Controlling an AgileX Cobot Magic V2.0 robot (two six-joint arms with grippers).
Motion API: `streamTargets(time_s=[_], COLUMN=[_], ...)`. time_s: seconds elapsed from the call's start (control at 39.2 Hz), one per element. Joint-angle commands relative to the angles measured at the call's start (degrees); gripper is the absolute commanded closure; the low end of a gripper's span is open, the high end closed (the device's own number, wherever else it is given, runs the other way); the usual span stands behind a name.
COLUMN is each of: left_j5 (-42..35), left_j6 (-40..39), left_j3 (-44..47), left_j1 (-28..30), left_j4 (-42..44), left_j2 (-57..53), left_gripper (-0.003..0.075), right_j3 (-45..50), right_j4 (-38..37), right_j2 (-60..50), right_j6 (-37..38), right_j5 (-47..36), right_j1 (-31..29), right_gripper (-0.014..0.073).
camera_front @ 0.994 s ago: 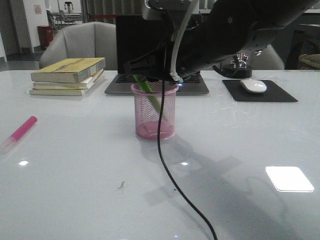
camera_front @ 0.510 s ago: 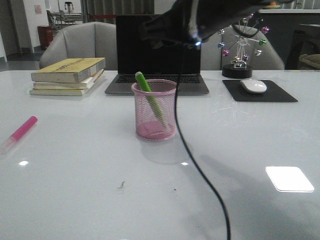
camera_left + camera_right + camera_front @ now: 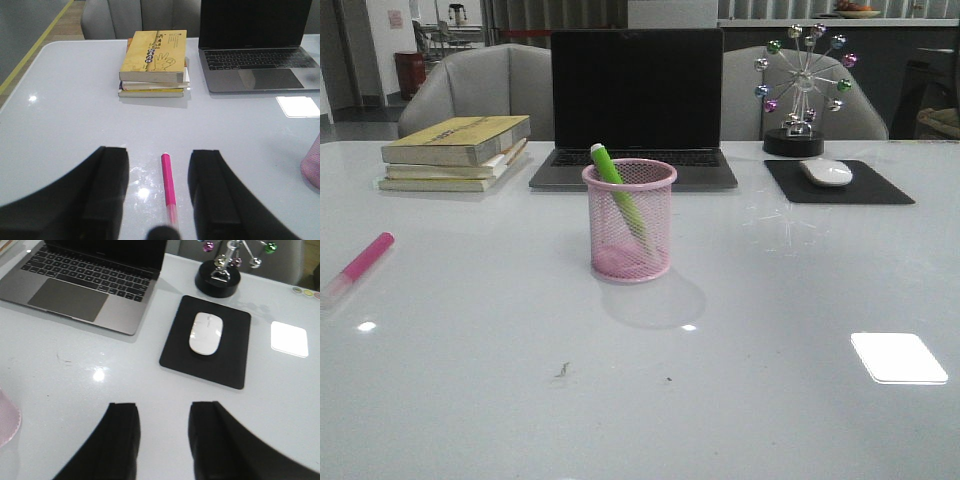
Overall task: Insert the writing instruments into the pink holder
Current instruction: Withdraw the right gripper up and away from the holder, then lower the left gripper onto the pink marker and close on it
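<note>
green marker [image 3: 617, 193] leans inside the pink holder [image 3: 629, 220]; pink marker [image 3: 358, 267] lies far left (on the table, well below the left gripper [image 3: 159, 197] fingers, parted); right gripper [image 3: 164, 440] empty, parted.

Your white table [image 3: 470, 400] carried a stack of books [image 3: 456, 152], yellow one on top, at the far left, just beside an open dark-screened laptop [image 3: 636, 105] at the far centre. To the laptop's right you had a white mouse [image 3: 827, 171] resting on a black mouse pad [image 3: 880, 188], with a small ferris-wheel ornament [image 3: 803, 90] with coloured balls standing just behind the pad. Grey chairs [image 3: 485, 80] stood beyond the far edge, and a bright rectangular reflection [image 3: 899, 357] lay on the near right of the tabletop.
</note>
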Motion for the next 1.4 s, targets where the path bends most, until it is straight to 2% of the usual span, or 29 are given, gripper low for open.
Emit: streamTargets(time_s=[0.0,0.25,0.41,0.61,0.82,1.12,1.38], left_j5=[-5.5,-6.4,-6.2,-7.1,-5.0,13.0,22.2], left_j6=[-0.2,-0.2,-0.2,-0.2,-0.2,-0.2,-0.2], left_j3=[-2.1,-2.1,-2.1,-3.2,-12.5,-33.7,-45.6], left_j1=[0.1,0.1,0.1,0.1,0.1,0.1,0.1], left_j4=[-0.3,1.9,2.6,2.6,2.6,1.4,1.0], left_j2=[-0.3,-0.3,-0.3,1.6,12.8,36.8,52.9], left_gripper=[0.0371,0.0370,0.0370,0.0365,0.0365,0.0366,0.0366], right_j3=[2.3,19.0,25.9,28.9,28.9,28.9,28.9], right_j4=[-0.5,-0.5,0.6,2.9,2.9,2.9,2.9], right_j2=[-6.9,-19.8,-24.6,-26.4,-26.4,-26.4,-26.4], right_j6=[-0.7,-0.6,-0.4,-0.4,-0.4,-0.4,-0.4], right_j5=[-3.7,-5.7,-5.7,-4.5,-4.5,-4.5,-4.6], right_j1=[-2.2,-8.7,-10.8,-11.0,-11.0,-11.0,-11.0], right_gripper=[0.0223,0.0223,0.0223,0.0223,0.0223,0.0223,0.0223])
